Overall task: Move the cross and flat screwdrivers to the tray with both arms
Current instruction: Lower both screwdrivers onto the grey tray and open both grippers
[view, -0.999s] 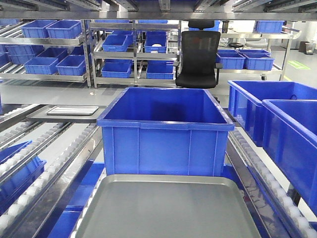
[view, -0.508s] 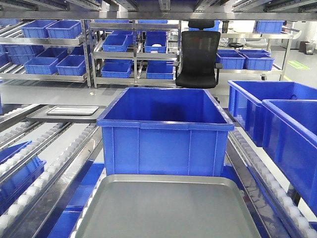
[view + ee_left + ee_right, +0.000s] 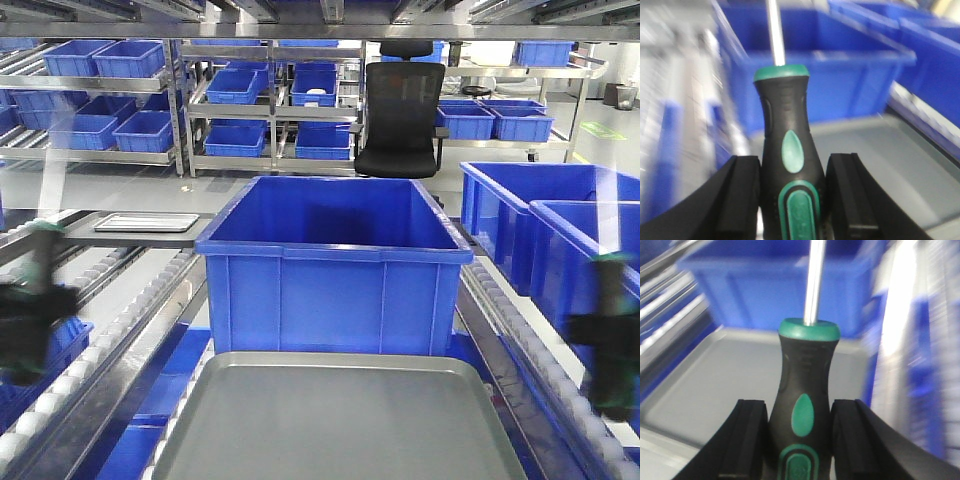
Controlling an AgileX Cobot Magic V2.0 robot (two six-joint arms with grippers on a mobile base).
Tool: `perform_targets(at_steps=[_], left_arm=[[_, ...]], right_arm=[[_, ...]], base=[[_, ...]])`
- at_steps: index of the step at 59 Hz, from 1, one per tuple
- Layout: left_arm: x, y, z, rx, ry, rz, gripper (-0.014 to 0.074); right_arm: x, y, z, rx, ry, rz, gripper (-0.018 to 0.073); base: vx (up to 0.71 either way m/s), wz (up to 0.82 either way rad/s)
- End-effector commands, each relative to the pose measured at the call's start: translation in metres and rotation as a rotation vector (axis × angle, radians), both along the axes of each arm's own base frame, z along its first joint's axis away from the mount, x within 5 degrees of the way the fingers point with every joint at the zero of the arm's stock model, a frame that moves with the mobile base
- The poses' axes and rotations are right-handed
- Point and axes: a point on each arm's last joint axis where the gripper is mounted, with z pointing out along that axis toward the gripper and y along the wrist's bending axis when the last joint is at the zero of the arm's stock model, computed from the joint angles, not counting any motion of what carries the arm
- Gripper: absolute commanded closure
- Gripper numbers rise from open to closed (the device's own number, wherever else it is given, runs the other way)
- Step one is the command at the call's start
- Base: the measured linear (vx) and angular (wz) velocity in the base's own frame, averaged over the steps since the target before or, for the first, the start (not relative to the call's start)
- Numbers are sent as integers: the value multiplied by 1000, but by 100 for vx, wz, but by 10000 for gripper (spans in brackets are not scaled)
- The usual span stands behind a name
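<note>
My left gripper (image 3: 792, 160) is shut on a black-and-green screwdriver handle (image 3: 790, 115), its steel shaft (image 3: 775, 35) pointing away from me. My right gripper (image 3: 799, 403) is shut on a matching screwdriver (image 3: 805, 375) with its shaft (image 3: 814, 280) pointing away. The tips are out of view, so I cannot tell cross from flat. In the front view both arms are motion-blurred: the left gripper (image 3: 35, 310) at the left edge, the right gripper (image 3: 608, 335) at the right edge. The grey metal tray (image 3: 340, 420) lies low in the middle between them, with nothing on it.
A large blue bin (image 3: 335, 260) stands just behind the tray. More blue bins (image 3: 560, 240) sit on the right. Roller conveyor rails (image 3: 110, 330) run along both sides. A small tray (image 3: 146, 222) rests far left, with shelves of bins and a black chair (image 3: 400, 110) behind.
Neither arm showed in the front view before. Both have now swung in fast from the sides, each holding a screwdriver. The tray and bins have not moved.
</note>
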Motion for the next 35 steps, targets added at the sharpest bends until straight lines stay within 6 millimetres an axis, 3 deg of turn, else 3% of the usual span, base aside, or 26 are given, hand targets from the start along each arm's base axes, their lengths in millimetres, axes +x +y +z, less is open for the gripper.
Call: perform_targets(at_steps=[1, 12, 23, 35], left_arm=[[25, -15, -1, -114, -8, -19, 594], [75, -51, -51, -227, 163, -82, 594], [115, -83, -66, -279, 265, -189, 594], [137, -91, -79, -142, 384, -133, 594]], right_arm=[[26, 7, 2, 116, -42, 23, 567], [82, 18, -43, 279, 112, 68, 567], [117, 42, -91, 280, 261, 128, 567], [134, 64, -96, 83, 315, 103, 567]], base=[[0, 0], [0, 0], [0, 0], [0, 0]])
